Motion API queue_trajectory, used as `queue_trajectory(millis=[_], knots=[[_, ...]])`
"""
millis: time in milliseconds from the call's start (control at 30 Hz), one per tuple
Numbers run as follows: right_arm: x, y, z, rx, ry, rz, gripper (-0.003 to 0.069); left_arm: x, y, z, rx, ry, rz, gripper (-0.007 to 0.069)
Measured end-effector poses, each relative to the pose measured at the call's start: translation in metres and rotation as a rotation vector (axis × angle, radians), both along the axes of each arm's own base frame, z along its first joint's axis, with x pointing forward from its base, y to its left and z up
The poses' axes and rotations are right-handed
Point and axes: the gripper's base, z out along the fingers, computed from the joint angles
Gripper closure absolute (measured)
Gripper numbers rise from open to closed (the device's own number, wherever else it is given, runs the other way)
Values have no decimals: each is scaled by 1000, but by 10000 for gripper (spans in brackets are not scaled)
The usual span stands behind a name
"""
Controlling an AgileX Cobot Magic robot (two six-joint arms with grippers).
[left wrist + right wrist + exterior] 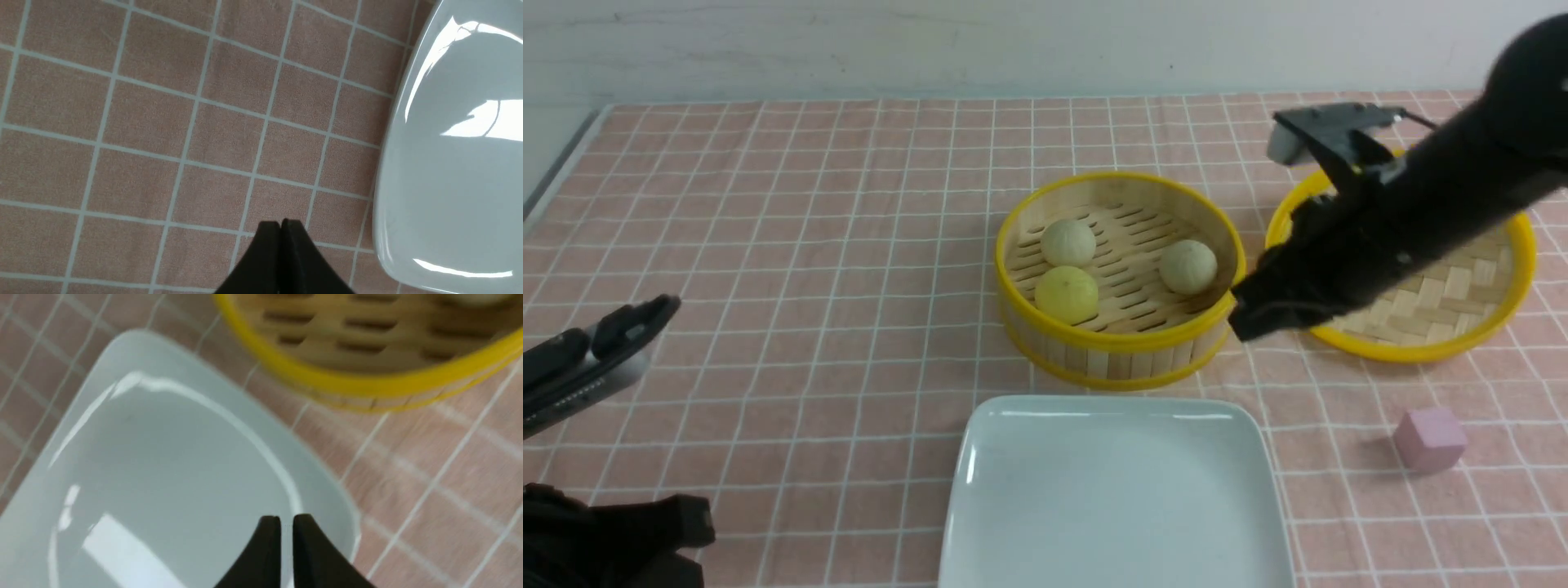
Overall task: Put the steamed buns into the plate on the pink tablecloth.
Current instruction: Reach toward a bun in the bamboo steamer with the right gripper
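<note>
Resting in the steamer behind the plate, looking soft, light, squashable: steamed buns. Needing gentle pinching across the round sides. Left jaws pressing together, right jaws gaping narrowly, holding nothing.

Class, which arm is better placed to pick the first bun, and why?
The right arm: its jaws hang beside the steamer holding the buns; the left arm sits far off.

We see open cloth left of the steamer, whose wall blocks side entry; top uncovered. The lid and cube crowd the right; the plate fronts it.
</note>
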Motion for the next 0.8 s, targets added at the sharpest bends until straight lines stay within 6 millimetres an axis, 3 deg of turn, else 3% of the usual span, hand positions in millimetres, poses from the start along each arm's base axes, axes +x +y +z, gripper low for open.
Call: queue_trajectory(millis=[67,100,133,233,367,467,533,567,633,800], knots=[[27,6,-2,-34,-39,-26,512,0,0,0,0,0,0,605],[32,7,-2,-40,-45,-30,498,0,0,0,0,0,0,604],[49,11,-5,-61,-65,-40,444,0,0,0,0,0,0,601],[75,17,-17,-108,-97,-37,345,0,0,0,-1,0,0,592],[98,22,-32,-157,-144,-30,261,0,0,0,-2,0,0,578],[108,23,-49,-203,-157,-19,251,0,0,0,-4,0,1,566],[113,24,-67,-223,-133,-14,265,0,0,0,-4,0,1,559],[113,24,-67,-223,-134,-14,270,0,0,0,-4,0,1,559],[116,25,-82,-231,-110,-13,328,0,0,0,-4,0,1,554],[116,27,-77,-216,-119,-17,592,0,0,0,-4,-1,1,547]])
